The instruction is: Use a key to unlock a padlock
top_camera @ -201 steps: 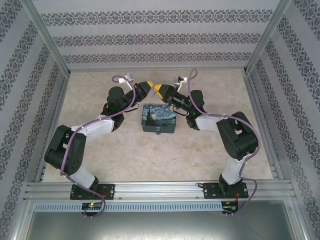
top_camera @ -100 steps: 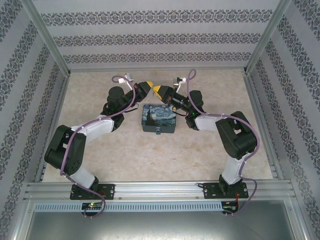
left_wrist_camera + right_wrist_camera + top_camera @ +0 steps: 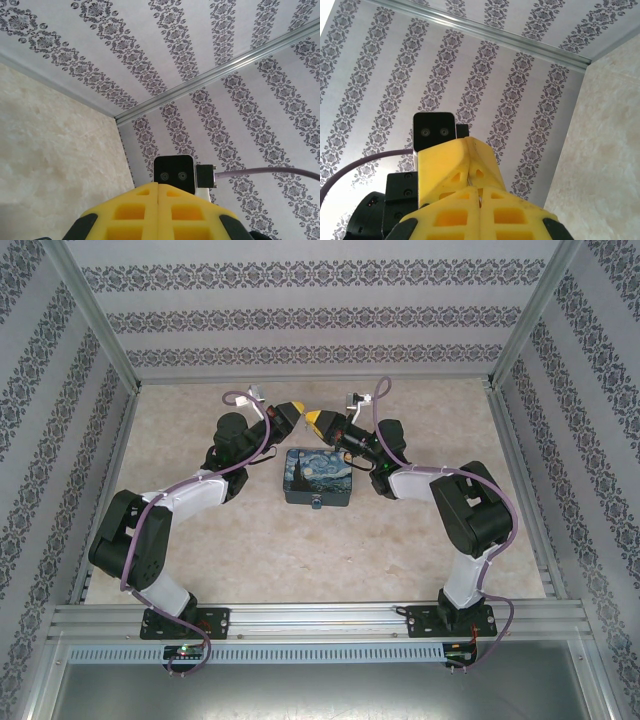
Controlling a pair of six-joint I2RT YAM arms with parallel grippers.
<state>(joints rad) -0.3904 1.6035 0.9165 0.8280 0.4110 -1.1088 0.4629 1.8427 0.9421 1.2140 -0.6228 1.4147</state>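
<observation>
Behind the Starry Night-printed box [image 3: 318, 476], my left gripper [image 3: 298, 410] and right gripper [image 3: 312, 419] are raised and meet tip to tip. In the left wrist view the left gripper [image 3: 158, 184] has its yellow fingers pressed together. The right gripper [image 3: 480, 189] is shut too, and the left gripper's fingers [image 3: 451, 162] butt against its tips. A thin silvery sliver, the key [image 3: 470, 182], runs from one seam into the other. The tiny padlock [image 3: 318, 502] hangs at the box's near face.
Patterned walls with metal corner posts [image 3: 100, 325] close in the beige tabletop [image 3: 300, 550] on three sides. The right wrist's black camera [image 3: 173, 172] sits just beyond the left fingertips. An aluminium rail [image 3: 320, 618] carries both arm bases.
The right gripper has edged left until its tips meet the left gripper's, and its jaws have closed. The left arm and the box have stayed put.
</observation>
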